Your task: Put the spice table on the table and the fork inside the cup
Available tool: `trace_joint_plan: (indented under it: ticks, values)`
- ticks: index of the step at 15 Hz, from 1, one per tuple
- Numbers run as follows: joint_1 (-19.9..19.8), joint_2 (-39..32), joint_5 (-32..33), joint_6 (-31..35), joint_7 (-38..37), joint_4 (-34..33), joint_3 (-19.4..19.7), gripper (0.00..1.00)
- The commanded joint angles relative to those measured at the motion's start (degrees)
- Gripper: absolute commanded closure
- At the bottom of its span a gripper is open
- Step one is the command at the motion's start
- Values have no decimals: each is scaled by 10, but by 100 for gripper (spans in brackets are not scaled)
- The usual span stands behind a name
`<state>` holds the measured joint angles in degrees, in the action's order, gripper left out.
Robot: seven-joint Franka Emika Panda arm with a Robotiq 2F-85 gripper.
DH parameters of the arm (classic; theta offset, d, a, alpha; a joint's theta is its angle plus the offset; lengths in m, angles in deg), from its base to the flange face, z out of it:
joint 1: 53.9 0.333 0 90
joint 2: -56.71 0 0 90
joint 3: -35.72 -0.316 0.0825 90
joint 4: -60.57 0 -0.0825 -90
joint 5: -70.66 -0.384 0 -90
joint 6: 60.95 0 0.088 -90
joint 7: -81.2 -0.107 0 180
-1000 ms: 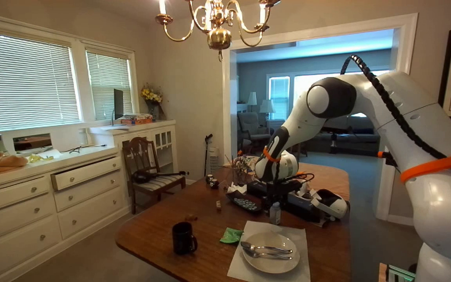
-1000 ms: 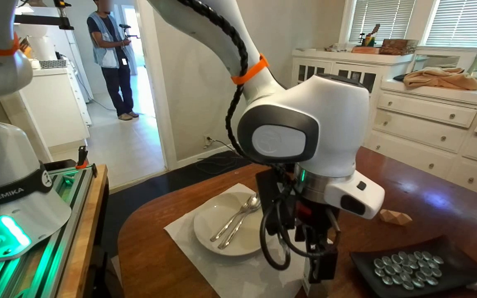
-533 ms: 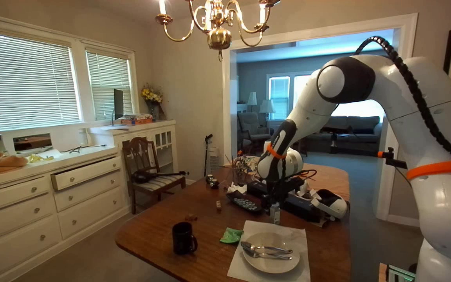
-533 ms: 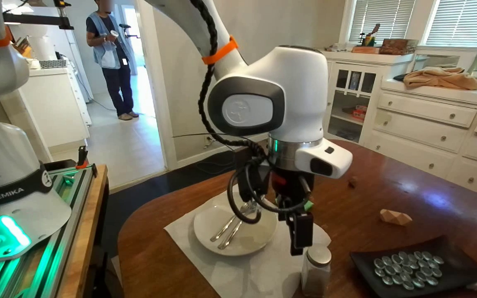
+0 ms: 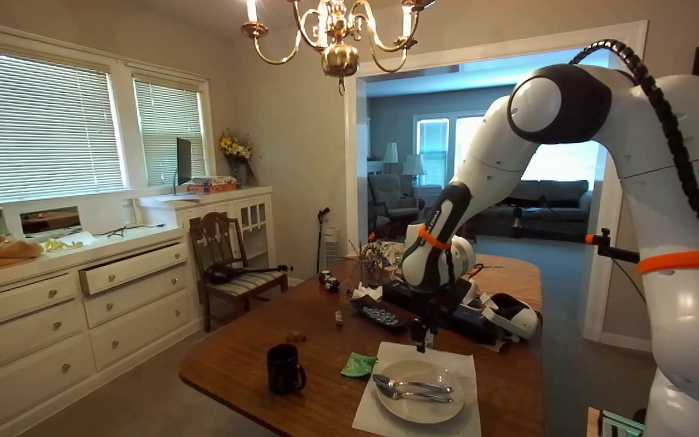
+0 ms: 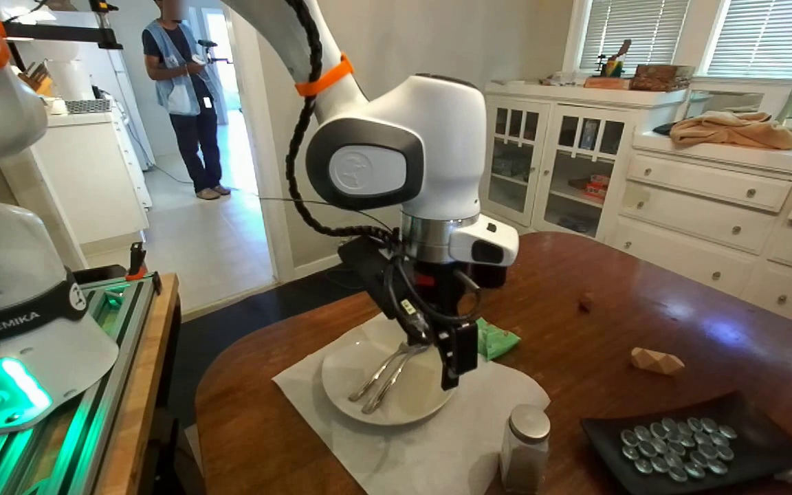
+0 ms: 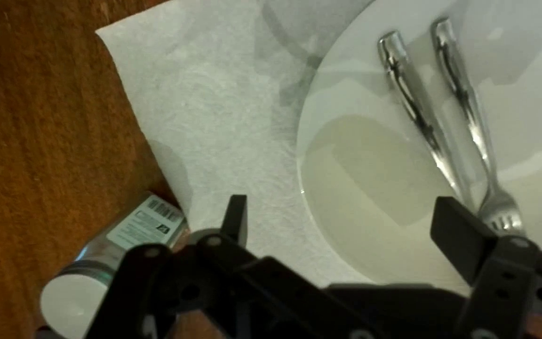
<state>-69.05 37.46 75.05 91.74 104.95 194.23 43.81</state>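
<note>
One fork (image 7: 473, 118) shares the plate (image 7: 346, 174) with another utensil (image 7: 424, 125).

In an exterior view, I see the cup (image 5: 283, 369) at left on the table (image 5: 246, 352), a packet (image 5: 358, 365) right of it, and the plate (image 5: 413, 413), on paper (image 5: 372, 422), farther right. The fork (image 7: 476, 127) lies on the plate. The jar (image 6: 525, 455) stands between plate and tray (image 6: 762, 434).

we see free room within the parted pincer (image 7: 344, 225). the jar (image 7: 127, 237) stands as an obstacle to one side; on the plate (image 7: 337, 183) a second utensil (image 7: 425, 125) lies close alongside the fork (image 7: 473, 120). we find bare desk (image 5: 323, 379) between the cup (image 5: 283, 369) and green packet (image 5: 358, 365).
</note>
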Motion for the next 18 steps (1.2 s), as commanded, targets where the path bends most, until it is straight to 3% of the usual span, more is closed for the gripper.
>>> trace_joint_plan:
  ticks: [1,8,14,18]
  values:
    - [-30,13,9,3,110,40,-25,0]
    - [-36,10,77,-15,284,63,-7,0]
    - [30,-13,229,47,244,74,26,0]
    - [40,-41,234,105,207,71,25,0]
